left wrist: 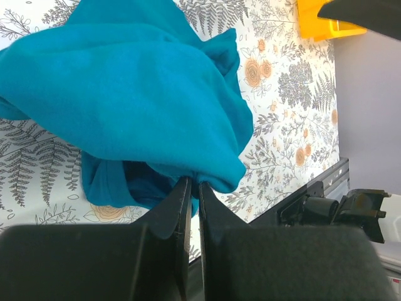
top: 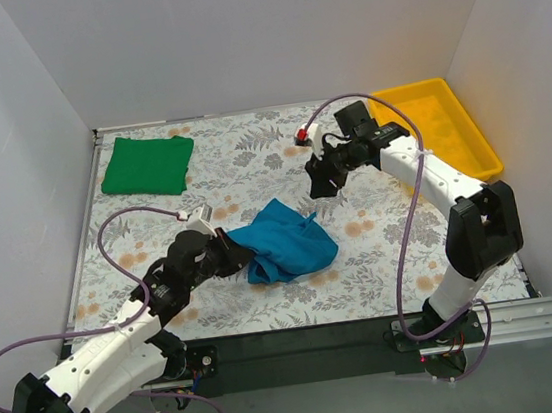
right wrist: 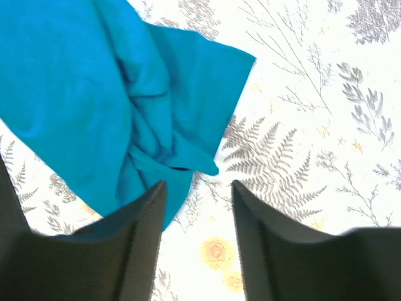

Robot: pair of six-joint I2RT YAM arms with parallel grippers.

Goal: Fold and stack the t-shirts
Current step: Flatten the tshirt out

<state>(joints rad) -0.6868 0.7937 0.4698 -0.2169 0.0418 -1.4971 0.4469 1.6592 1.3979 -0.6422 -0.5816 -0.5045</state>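
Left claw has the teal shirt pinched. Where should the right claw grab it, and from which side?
Grip the flat free corner of the teal shirt, coming down at a slant from the side of the open right claw. That corner lies smooth, clear of the bunched folds and away from the edge the left claw is shut on, so pulling apart should spread the cloth.

No legible text, labels, brands, numbers or signs anywhere in the top, left wrist or right wrist views.
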